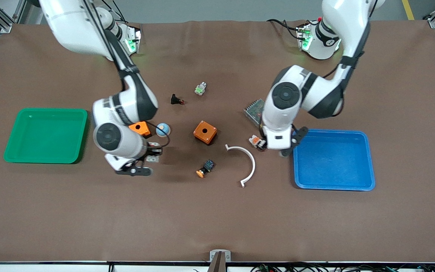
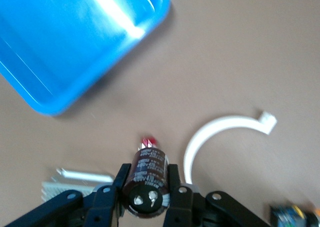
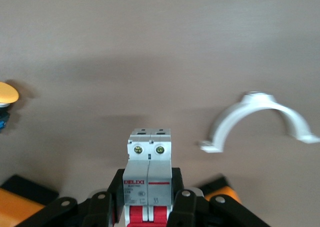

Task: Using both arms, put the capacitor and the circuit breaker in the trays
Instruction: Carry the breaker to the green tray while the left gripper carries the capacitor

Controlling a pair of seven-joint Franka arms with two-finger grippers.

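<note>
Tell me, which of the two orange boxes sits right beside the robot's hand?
The orange box tucked against the right arm, beside the blue-white ball. The other orange box sits alone mid-table, between both arms, touching nothing.

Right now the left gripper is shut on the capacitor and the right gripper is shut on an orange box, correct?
Half right. The left gripper is shut on the capacitor. But the right wrist view shows the right gripper shut on the circuit breaker, not an orange box.
</note>
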